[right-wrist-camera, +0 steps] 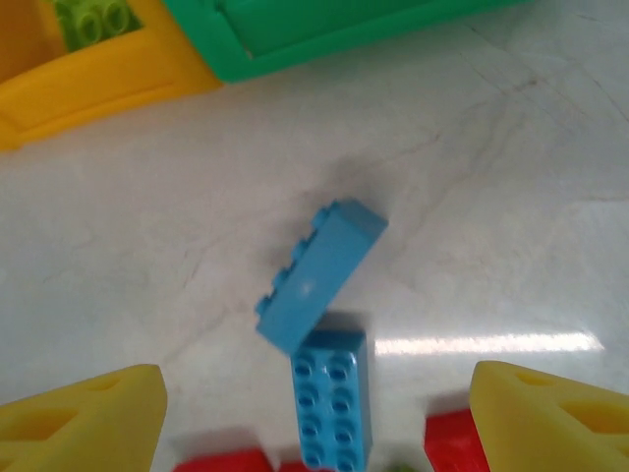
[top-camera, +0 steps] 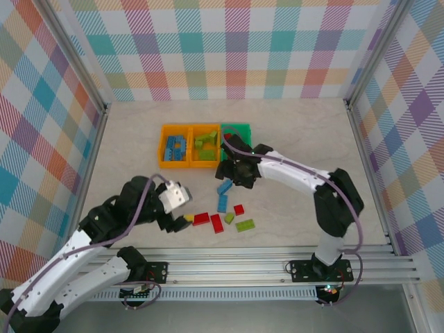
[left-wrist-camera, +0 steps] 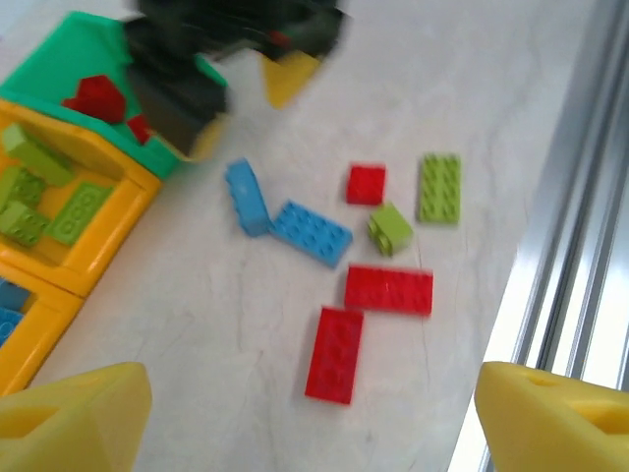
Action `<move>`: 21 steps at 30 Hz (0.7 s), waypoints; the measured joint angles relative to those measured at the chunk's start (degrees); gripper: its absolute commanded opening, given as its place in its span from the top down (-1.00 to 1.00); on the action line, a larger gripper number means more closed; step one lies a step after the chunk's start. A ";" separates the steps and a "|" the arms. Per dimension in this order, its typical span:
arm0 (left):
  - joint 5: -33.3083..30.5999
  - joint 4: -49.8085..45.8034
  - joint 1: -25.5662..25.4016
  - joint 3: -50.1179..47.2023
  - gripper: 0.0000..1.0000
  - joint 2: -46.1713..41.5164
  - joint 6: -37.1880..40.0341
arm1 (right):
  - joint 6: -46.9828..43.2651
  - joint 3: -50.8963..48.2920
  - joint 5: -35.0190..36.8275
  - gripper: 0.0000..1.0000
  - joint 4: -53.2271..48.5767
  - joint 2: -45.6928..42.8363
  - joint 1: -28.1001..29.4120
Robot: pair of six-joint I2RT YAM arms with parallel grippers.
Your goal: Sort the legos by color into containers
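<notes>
The whole counter [top-camera: 291, 132] is taken in from high above and behind the arm bases [top-camera: 316, 269], set at 6 o'clock, with the lens tilted toward the far wall [top-camera: 229, 48] at 12 o'clock. The left wrist view is taken low and near, aimed obliquely across the counter, the yellow fingertips [left-wrist-camera: 74, 418] of the left claw [left-wrist-camera: 314, 423] framed at 7 and 5 o'clock and the containers [left-wrist-camera: 108, 231] at 10 o'clock. The right wrist view is held nearest, aimed steeply down, the fingertips [right-wrist-camera: 84, 418] of the right claw [right-wrist-camera: 314, 423] likewise at 7 and 5 o'clock. The two blue legos [top-camera: 224, 186] and the green container [right-wrist-camera: 324, 44] corner are shared by all three views.
</notes>
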 measured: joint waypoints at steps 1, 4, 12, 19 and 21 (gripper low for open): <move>0.48 0.17 0.00 -2.32 -0.83 -1.77 1.90 | 0.46 1.16 0.24 -0.62 -0.15 1.81 0.00; 1.64 0.35 0.00 -6.51 -0.90 -4.72 6.47 | 1.38 2.78 0.26 -0.58 -0.09 5.40 0.00; 2.21 1.84 0.00 -7.02 -1.00 -1.49 10.91 | -1.70 -3.69 -1.86 -0.72 3.74 3.23 2.21; 3.06 2.03 0.00 -7.04 -1.00 -1.20 10.97 | -9.33 -16.74 2.95 -0.63 2.51 -9.97 5.75; 3.52 2.12 0.02 -7.10 -1.00 -1.29 10.97 | -12.04 -19.63 2.71 -0.60 2.47 -11.30 5.62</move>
